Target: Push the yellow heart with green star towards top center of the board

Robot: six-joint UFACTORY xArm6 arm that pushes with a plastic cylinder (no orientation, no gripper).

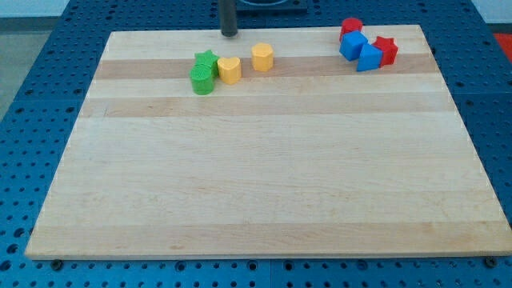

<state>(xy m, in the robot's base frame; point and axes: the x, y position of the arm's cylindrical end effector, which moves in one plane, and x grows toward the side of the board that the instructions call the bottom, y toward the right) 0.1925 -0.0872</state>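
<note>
In the single camera view, the pale wooden board (264, 176) lies on a blue perforated table (48, 48), and my tip (230, 34), the lower end of the straight dark rod, rests at the board's top edge, a little to the view's left of centre. There is no claw on this arm at all, only the rod, so nothing can be spread or pressed together. The small yellow heart block (230, 70) sits near the top of the board, just below my tip and apart from it, with the green star block (206, 60) touching its left side. A green cylinder block (202, 81) presses against the star from below, and a yellow hexagonal block (262, 58) stands just to the heart's right, not touching. Well apart, at the top right, cluster a red cylinder (351, 26), two blue blocks (353, 45) (370, 58) and a red star (387, 50). I judge the task nearly done: heart and star are paired and already high, needing only a short nudge rightward and upward. The heart looks matte, upright and intact.
</note>
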